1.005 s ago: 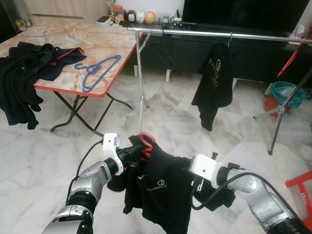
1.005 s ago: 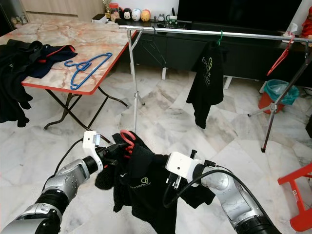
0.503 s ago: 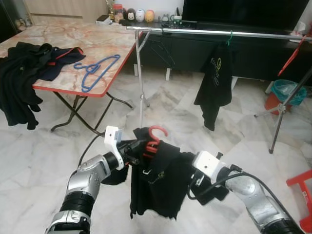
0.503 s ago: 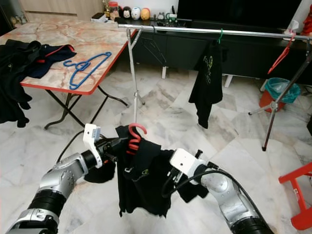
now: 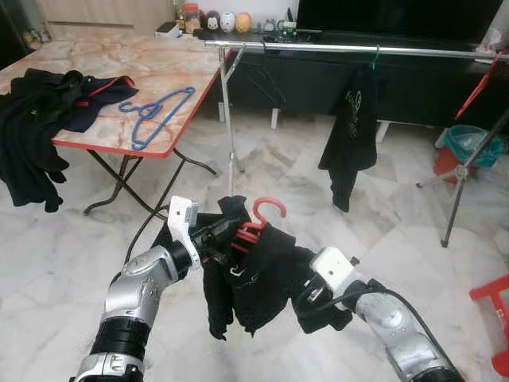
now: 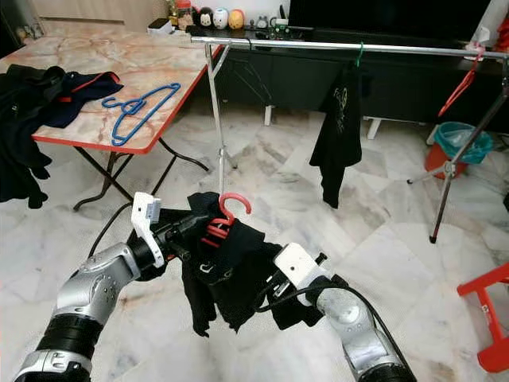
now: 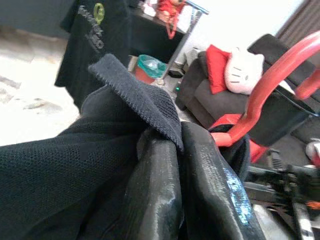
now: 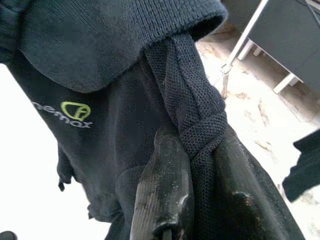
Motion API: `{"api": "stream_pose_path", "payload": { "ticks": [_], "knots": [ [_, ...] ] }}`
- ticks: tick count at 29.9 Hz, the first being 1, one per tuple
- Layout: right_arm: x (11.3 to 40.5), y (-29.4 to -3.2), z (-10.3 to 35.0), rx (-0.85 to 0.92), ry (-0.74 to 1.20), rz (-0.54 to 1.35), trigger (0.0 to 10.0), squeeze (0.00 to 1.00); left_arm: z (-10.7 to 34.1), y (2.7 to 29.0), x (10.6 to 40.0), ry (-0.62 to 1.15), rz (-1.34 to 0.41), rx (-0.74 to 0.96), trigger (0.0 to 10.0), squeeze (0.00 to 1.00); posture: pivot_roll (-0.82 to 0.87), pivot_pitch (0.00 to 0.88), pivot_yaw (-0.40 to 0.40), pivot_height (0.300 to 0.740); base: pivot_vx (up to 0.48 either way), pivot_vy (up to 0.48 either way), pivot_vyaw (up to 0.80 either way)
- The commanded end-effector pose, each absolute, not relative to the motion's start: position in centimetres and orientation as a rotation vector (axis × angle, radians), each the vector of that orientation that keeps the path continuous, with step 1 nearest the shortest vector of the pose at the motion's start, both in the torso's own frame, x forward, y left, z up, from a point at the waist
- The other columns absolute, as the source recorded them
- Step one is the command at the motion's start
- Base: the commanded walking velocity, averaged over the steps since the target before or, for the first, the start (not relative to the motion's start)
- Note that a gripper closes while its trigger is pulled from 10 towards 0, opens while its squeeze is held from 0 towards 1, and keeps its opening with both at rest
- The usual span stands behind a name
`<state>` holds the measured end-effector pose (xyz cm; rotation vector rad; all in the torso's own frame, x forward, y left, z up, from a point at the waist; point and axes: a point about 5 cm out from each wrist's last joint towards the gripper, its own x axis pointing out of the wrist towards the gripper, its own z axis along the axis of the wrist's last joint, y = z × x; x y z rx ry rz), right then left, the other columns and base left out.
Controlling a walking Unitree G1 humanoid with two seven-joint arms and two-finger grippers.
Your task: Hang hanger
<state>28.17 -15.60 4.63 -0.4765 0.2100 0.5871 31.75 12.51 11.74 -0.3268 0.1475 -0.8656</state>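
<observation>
Nearest, the right gripper (image 8: 195, 200) pinches a fold of the black shirt (image 5: 254, 278) between its fingers (image 8: 165, 200), low at the garment's right side. Just left of it, the left gripper (image 5: 216, 235) has its jaws pressed on the shirt's collar beside the red hanger (image 5: 258, 221), whose hook curves up above the cloth. The shirt hangs bunched between both grippers above the marble floor (image 5: 64, 239). Farther off stands the rail (image 5: 350, 50) with another black shirt (image 5: 354, 135) on it. At left, the table (image 5: 119, 72) carries a blue hanger (image 5: 159, 115) and dark clothes (image 5: 48, 103).
</observation>
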Motion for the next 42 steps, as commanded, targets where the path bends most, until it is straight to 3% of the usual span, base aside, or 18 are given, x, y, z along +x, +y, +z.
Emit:
{"api": "stream_pose_path", "payload": {
  "ticks": [1,12,22,23,24,25,42],
  "knots": [
    [30.4,-16.4,7.7,-0.387,0.053,0.391,10.0,0.00,9.9,9.4,29.9,0.272,-1.039,-0.363,10.0,0.00,-0.03,0.018,-0.002,0.740,0.000,0.000,0.00],
    [30.8,-17.1,7.3,-0.342,0.055,0.275,10.0,0.00,11.2,8.9,29.5,0.246,-1.093,-0.355,10.0,0.00,-0.02,0.013,0.002,0.740,0.000,0.000,0.00],
    [30.6,-16.2,7.0,-0.340,0.053,0.357,10.0,0.00,11.3,8.7,29.9,0.219,-1.038,-0.337,10.0,0.00,-0.03,0.019,-0.003,0.740,0.000,0.000,0.00],
    [30.5,-16.2,7.0,-0.341,0.051,0.362,10.0,0.00,11.2,8.8,29.9,0.224,-1.032,-0.333,10.0,0.09,-0.03,0.019,-0.003,0.740,0.000,0.000,0.00],
    [30.5,-16.2,7.0,-0.342,0.050,0.363,10.0,0.00,11.1,8.8,29.9,0.228,-1.028,-0.331,10.0,0.09,-0.03,0.019,-0.004,0.740,0.000,0.000,0.00],
    [30.5,-16.1,7.0,-0.339,0.048,0.365,10.0,0.00,11.0,8.9,29.9,0.232,-1.021,-0.330,10.0,1.00,-0.03,0.021,-0.002,0.740,0.000,0.000,0.00],
    [31.2,-16.6,7.8,-0.340,0.014,0.335,10.0,0.00,11.4,9.8,29.9,0.224,-1.024,-0.315,10.0,1.00,-0.03,0.024,-0.005,0.740,0.000,0.000,0.00]
  ]
}}
